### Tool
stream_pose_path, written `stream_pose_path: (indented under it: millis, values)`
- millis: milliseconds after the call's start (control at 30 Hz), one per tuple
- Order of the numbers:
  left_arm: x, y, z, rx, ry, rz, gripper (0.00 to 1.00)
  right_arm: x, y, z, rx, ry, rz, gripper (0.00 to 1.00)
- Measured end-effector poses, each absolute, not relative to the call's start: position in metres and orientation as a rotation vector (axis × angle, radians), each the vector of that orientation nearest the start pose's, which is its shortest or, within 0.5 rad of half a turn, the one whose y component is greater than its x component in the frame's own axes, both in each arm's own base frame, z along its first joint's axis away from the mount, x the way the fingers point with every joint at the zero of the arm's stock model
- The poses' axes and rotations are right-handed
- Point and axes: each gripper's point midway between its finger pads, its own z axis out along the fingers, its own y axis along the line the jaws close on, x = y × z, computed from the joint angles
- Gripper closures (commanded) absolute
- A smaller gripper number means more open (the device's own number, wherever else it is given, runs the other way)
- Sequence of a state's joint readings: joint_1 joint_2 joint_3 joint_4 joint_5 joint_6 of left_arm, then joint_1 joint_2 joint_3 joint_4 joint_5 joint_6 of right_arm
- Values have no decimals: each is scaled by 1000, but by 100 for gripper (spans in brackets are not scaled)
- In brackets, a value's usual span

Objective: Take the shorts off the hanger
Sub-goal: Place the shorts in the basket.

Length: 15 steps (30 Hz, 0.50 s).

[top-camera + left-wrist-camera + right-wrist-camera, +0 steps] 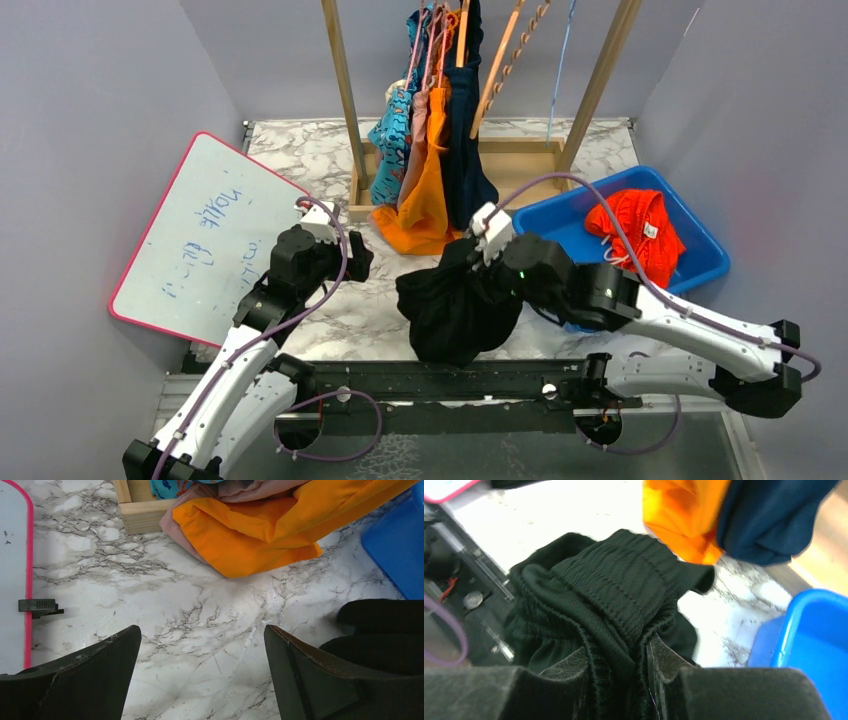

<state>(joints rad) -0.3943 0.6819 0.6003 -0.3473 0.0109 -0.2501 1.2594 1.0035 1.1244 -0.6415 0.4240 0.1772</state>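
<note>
At lower left, the left gripper (pixel 352 262) hovers wide open above the marble table (pixel 375 315). At centre, the right gripper (pixel 616 655) pinches the black shorts (pixel 455 310) by their waistband, apparently off the hanger. Next, probably, a carry right into the blue bin (pixel 555 222).
</note>
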Motion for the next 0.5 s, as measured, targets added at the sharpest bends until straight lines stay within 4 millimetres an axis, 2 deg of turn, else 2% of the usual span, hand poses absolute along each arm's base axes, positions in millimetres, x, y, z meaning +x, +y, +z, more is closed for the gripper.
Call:
stream_pose_path:
  millis: [67, 167, 200, 267, 367, 500]
  values:
    - [248, -117, 179, 154, 2019, -423, 4, 178, 259, 255, -784, 1983, 457, 98]
    - [248, -117, 179, 154, 2019, -423, 4, 214, 231, 230, -636, 2100, 422, 98]
    - [248, -117, 179, 154, 2019, -423, 4, 219, 224, 225, -603, 2120, 412, 98]
    - [248, -117, 179, 157, 2019, -424, 4, 217, 222, 225, -584, 2126, 434, 98]
    - [248, -118, 179, 160, 2019, -426, 4, 212, 215, 244, -530, 2086, 462, 98]
    - [247, -118, 179, 160, 2019, -427, 4, 214, 180, 302, -347, 1949, 425, 98]
